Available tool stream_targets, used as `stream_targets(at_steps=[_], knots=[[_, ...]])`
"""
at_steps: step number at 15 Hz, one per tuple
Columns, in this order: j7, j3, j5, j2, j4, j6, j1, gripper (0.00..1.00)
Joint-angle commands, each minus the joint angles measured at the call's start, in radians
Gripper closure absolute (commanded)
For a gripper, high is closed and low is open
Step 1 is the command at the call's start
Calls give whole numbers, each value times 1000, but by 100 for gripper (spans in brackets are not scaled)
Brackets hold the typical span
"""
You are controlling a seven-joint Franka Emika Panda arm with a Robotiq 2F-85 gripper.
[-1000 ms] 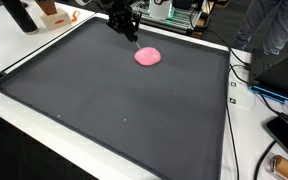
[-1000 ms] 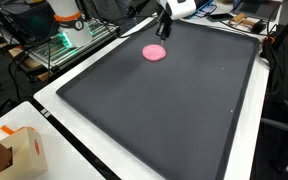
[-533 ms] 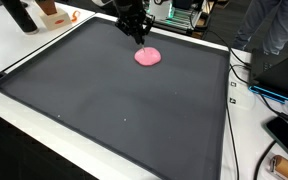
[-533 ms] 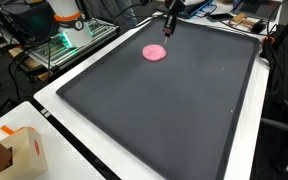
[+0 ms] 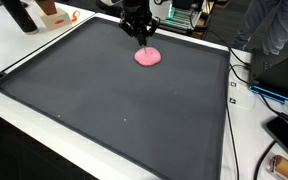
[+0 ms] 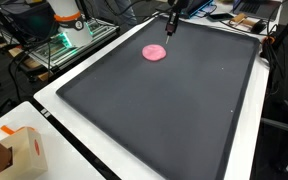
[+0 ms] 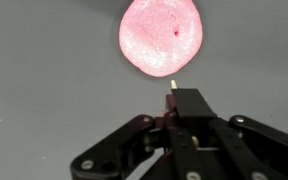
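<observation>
Just ahead of the gripper | pink blob on dark mat, close to fingertips | jaws clenched together | best to descend slowly, staying centred

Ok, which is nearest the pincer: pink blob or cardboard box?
The pink blob, right by the pincer on the dark mat; the cardboard box sits off it.

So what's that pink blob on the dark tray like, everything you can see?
The pink blob is a flattish, roundish lump, glossy and slightly see-through, glittery, with one dark speck; it looks soft like putty. It lies flat on the dark grey tray, near one edge. The jaws hang above it; they do not touch it.
</observation>
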State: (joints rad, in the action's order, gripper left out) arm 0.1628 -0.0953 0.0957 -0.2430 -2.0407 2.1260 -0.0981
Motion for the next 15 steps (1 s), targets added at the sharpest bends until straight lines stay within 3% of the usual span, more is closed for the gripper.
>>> stream_targets(at_steps=[1, 4, 5, 15], knots=[[-2, -7, -2, 0, 1, -1, 7, 87], [-2, -7, -2, 0, 1, -1, 7, 87], [-2, -7, -2, 0, 1, -1, 7, 97], [-266, -54, -290, -20, 60, -98, -154, 97]])
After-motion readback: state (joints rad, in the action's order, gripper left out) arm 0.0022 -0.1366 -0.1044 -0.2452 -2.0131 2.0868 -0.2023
